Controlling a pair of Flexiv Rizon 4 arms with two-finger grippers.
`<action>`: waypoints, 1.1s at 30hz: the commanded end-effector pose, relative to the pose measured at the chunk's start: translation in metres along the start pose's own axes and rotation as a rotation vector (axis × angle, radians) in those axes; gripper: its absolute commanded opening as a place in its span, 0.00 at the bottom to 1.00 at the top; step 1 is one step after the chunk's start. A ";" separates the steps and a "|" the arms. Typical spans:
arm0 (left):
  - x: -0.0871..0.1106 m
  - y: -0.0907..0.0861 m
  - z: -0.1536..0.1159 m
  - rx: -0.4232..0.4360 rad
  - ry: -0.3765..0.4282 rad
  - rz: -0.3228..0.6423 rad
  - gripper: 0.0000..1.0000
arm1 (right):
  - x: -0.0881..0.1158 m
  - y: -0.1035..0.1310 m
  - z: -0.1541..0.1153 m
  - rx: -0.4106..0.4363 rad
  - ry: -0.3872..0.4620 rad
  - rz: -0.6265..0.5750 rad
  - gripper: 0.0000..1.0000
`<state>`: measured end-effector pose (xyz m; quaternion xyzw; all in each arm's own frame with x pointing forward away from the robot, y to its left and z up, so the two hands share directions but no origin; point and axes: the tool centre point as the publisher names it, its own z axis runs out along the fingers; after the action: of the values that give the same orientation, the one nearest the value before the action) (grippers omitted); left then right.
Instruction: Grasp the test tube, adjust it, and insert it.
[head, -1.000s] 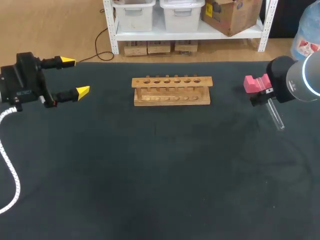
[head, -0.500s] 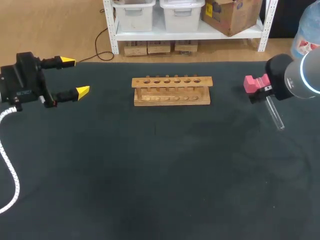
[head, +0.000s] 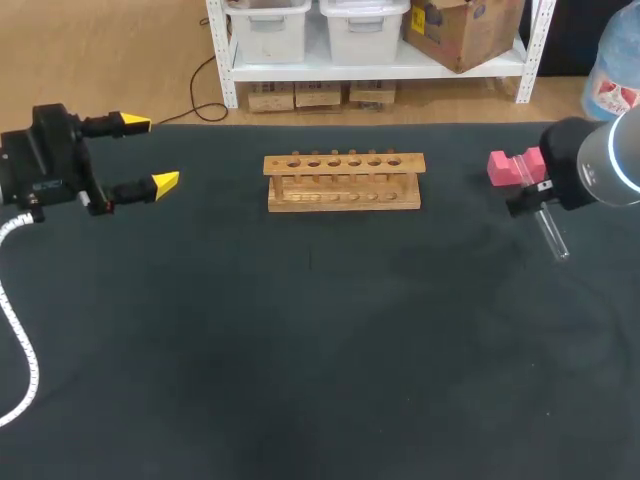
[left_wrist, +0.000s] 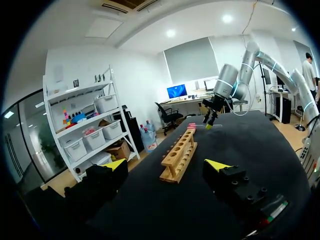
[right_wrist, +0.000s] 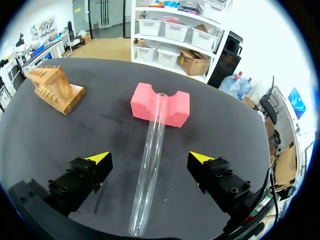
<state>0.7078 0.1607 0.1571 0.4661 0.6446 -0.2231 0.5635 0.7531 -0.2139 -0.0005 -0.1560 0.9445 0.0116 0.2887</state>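
A clear glass test tube (head: 550, 233) (right_wrist: 150, 161) leans with its top end in the notch of a pink foam block (head: 508, 166) (right_wrist: 160, 105) and its other end on the black table at the right. My right gripper (right_wrist: 152, 161) hangs above it, open, with the tube lying between its yellow tips and untouched. In the head view the right arm (head: 590, 165) covers the tube's middle. The wooden rack (head: 344, 181) (left_wrist: 179, 154) (right_wrist: 54, 88) with a row of several holes stands at the table's back middle. My left gripper (head: 142, 154) (left_wrist: 168, 168) stays open at the far left.
A white cable (head: 20, 330) trails from the left arm over the table's left edge. Black table surface (head: 320, 340) spreads wide in front of the rack.
The right arm has shifted slightly to the right and lower over the tube. The tube, block, rack and left arm have not moved.
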 end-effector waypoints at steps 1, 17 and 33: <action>0.001 -0.002 0.001 -0.012 -0.004 0.003 1.00 | 0.005 -0.001 -0.008 -0.001 0.009 0.006 1.00; 0.001 -0.002 0.001 -0.012 -0.004 0.003 1.00 | 0.014 0.000 -0.002 -0.011 0.038 0.012 1.00; 0.001 -0.002 0.001 -0.012 -0.004 0.003 1.00 | 0.017 0.001 0.011 -0.022 0.063 -0.010 0.90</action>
<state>0.7075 0.1605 0.1570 0.4655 0.6448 -0.2226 0.5638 0.7407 -0.2169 -0.0183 -0.1634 0.9514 0.0147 0.2607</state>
